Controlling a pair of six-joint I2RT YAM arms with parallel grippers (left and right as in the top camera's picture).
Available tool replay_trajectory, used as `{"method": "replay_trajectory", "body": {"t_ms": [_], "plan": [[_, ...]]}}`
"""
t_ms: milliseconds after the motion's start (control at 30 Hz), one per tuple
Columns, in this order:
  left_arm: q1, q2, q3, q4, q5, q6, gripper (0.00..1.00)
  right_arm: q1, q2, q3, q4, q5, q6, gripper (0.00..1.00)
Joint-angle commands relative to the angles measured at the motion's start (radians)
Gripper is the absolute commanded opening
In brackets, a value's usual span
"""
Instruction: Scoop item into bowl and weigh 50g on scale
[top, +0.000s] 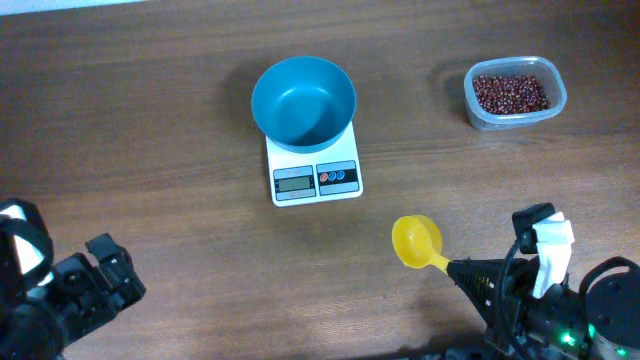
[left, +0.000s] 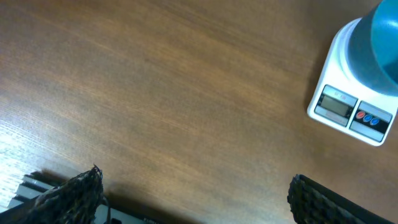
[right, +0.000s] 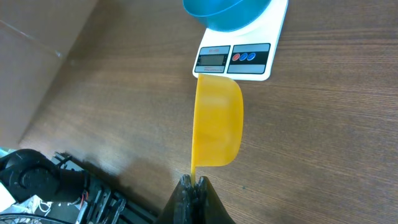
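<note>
The teal bowl (top: 303, 101) is seated on the scale (top: 315, 178). Well right of it, beans (top: 510, 93) are held in a clear tub (top: 515, 123), far from the right gripper (right: 194, 185), which is clamped on a yellow scoop (right: 217, 127). The left gripper (left: 194, 177) is spread wide.

Left wrist view: the bowl (left: 380, 53) runs off the right edge and hides the scale (left: 336, 68) top. Right wrist view: bowl cut by the top edge. The display (top: 294, 182) is too small to read. The scoop (right: 216, 121) handle is hidden inside the right gripper (right: 194, 184).
</note>
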Motion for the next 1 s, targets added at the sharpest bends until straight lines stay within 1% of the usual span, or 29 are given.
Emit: {"method": "replay_trajectory", "body": {"t_ms": [0,200,833,933,967], "plan": [[0.005,-0.006,0.012,-0.010,0.006,0.027,0.99,-0.003,-0.006,0.016,0.004,0.020,-0.004,0.04],[0.005,-0.006,0.012,-0.020,-0.114,0.026,0.99,-0.003,-0.006,0.016,0.004,0.019,-0.003,0.04],[0.005,-0.006,0.012,-0.020,-0.113,0.026,0.99,-0.003,-0.006,0.016,0.001,0.011,0.000,0.05],[0.005,-0.006,0.012,-0.010,-0.082,0.026,0.99,-0.003,-0.006,0.016,-0.001,-0.028,0.000,0.05],[0.005,-0.006,0.012,-0.009,-0.034,0.026,0.99,-0.003,-0.006,0.016,-0.004,-0.042,0.000,0.05]]}}
